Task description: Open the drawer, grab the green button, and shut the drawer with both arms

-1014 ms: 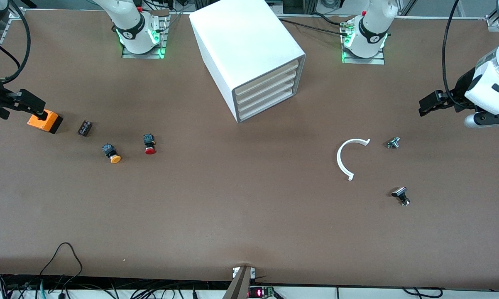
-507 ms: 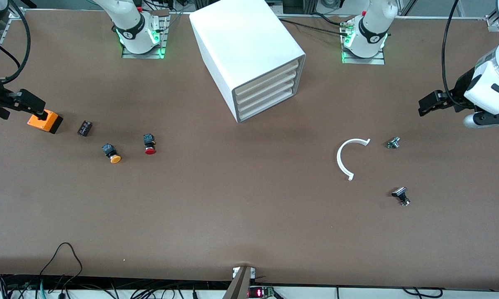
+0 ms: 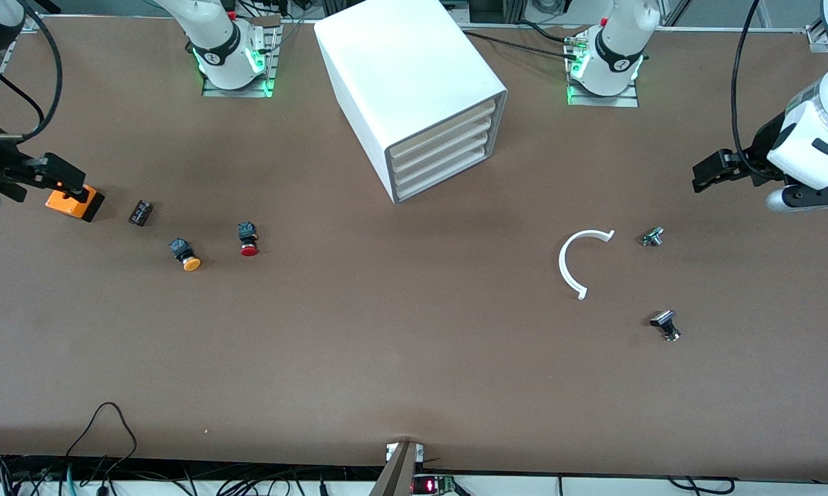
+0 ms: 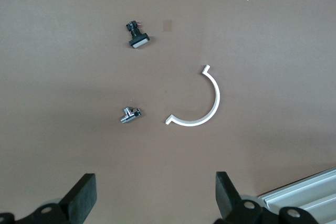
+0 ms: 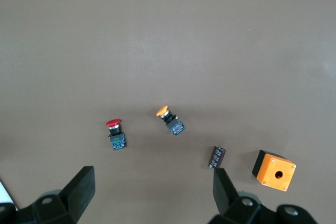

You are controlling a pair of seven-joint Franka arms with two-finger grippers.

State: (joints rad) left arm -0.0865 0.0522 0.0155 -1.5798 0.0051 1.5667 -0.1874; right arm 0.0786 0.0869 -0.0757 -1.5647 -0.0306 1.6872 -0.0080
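Pre-step: nothing begun. Cabinet (image 3: 414, 96) shut, lowest drawer (image 3: 448, 180) flush; green button not visible, presumably inside.

L gripper (image 3: 709, 172) up over the table's L-arm end, fingers apart, empty, drawer well off toward centre.

R gripper (image 3: 59, 178) above orange box (image 3: 76, 201), fingers apart, empty.

Next: one gripper to the drawer front, pull.

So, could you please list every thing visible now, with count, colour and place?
cabinet: 1, white, four shut drawers, between the arm bases
lowest drawer: 1, white, shut
push buttons: 2, red cap, orange cap, toward the right arm's end
box: 1, orange, same end
small dark part: 1, beside the box
curved strip: 1, white, toward the left arm's end
metal fittings: 2, silver, dark, near the strip
right tool: open, over the box
left tool: open, over the table's end
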